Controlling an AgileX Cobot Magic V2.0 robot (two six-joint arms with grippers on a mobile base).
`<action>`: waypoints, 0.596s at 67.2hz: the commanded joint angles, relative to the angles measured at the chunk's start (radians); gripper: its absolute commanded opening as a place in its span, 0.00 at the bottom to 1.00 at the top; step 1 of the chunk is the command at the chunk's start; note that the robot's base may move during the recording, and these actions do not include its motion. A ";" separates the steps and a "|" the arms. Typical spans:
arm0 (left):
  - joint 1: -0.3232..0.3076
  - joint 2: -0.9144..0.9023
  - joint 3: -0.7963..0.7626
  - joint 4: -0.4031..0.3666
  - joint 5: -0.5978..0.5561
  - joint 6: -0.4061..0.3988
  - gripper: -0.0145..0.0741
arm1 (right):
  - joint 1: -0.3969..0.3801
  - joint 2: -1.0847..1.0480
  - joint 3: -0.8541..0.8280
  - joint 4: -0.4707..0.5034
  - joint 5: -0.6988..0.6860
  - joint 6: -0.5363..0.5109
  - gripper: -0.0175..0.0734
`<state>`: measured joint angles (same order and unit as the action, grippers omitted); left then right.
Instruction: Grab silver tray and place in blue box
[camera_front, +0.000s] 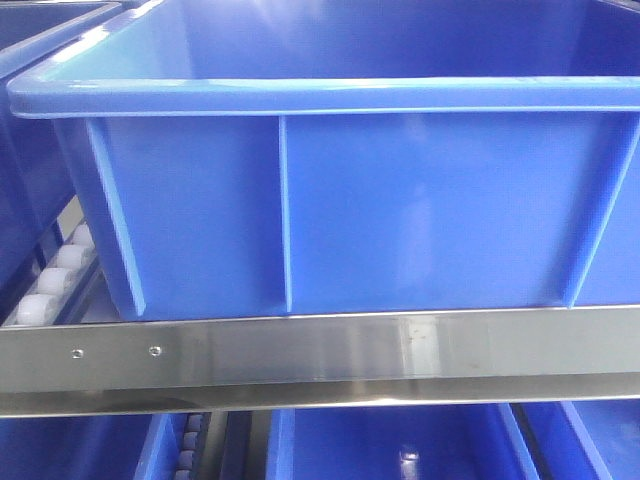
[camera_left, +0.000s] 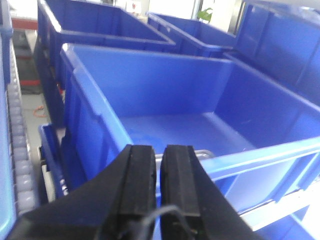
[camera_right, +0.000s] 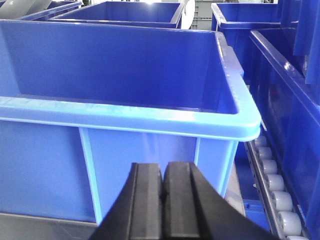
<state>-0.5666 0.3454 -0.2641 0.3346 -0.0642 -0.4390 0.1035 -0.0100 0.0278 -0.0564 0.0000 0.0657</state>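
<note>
The blue box (camera_front: 400, 200) fills the front view, which shows no gripper and no tray. In the left wrist view only a thin strip of the silver tray's (camera_left: 200, 153) rim shows, just inside the blue box's (camera_left: 260, 155) near wall. That strip runs into the narrow gap between the fingers of my left gripper (camera_left: 160, 147), which has nothing in it. The rest of the tray is hidden behind the fingers and the wall. My right gripper (camera_right: 162, 165) is shut with nothing in it, low in front of the blue box's (camera_right: 125, 115) ribbed outer wall near its right corner.
A flat steel frame bar (camera_front: 300, 350) with screws runs under the box. White conveyor rollers (camera_front: 55, 275) lie at the left, and more rollers (camera_right: 275, 195) at the right. Other blue crates (camera_left: 100, 25) stand behind, beside (camera_right: 280, 90) and below (camera_front: 400, 445).
</note>
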 joint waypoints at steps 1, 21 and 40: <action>0.035 -0.029 -0.005 -0.118 -0.098 0.170 0.18 | -0.008 -0.020 -0.017 -0.003 -0.095 -0.011 0.25; 0.365 -0.338 0.147 -0.327 -0.012 0.520 0.18 | -0.008 -0.020 -0.017 -0.003 -0.094 -0.011 0.25; 0.444 -0.373 0.288 -0.345 -0.014 0.520 0.18 | -0.008 -0.020 -0.017 -0.003 -0.094 -0.011 0.25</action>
<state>-0.1263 -0.0114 0.0157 0.0000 0.0326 0.0797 0.1035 -0.0100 0.0295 -0.0564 0.0000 0.0657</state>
